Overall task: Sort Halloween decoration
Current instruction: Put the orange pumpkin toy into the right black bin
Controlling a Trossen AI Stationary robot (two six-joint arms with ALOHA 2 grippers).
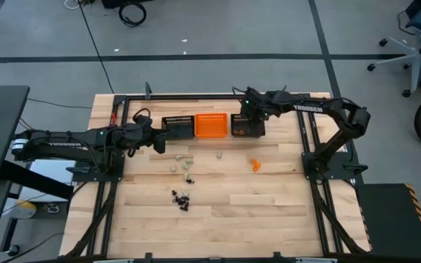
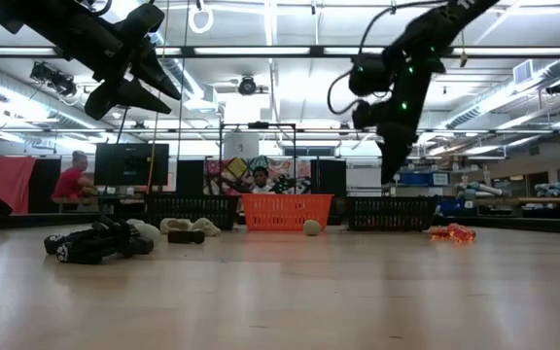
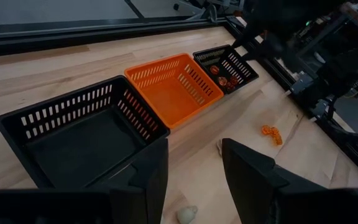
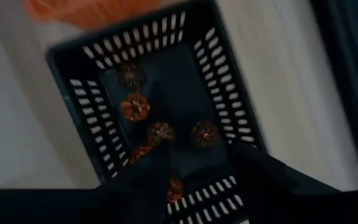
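Small trinkets lie loose on the wooden table: whitish ones (image 1: 181,162), black ones (image 1: 181,197) and orange ones (image 1: 255,164). Three mesh baskets stand in a row at the far side: a left black basket (image 1: 177,128), an orange basket (image 1: 211,126) and a right black basket (image 1: 246,126). Several orange trinkets (image 4: 160,132) lie in the right black basket. My right gripper (image 4: 210,186) hangs open over that basket, pointing down. My left gripper (image 3: 194,180) is open and raised just near of the empty left black basket (image 3: 86,134), above a whitish trinket (image 3: 187,214).
The black metal frame (image 1: 309,135) runs along the table's sides and far edge behind the baskets. Bare wood lies near of the black trinkets. In the low view, people sit in the room beyond the table (image 2: 71,180).
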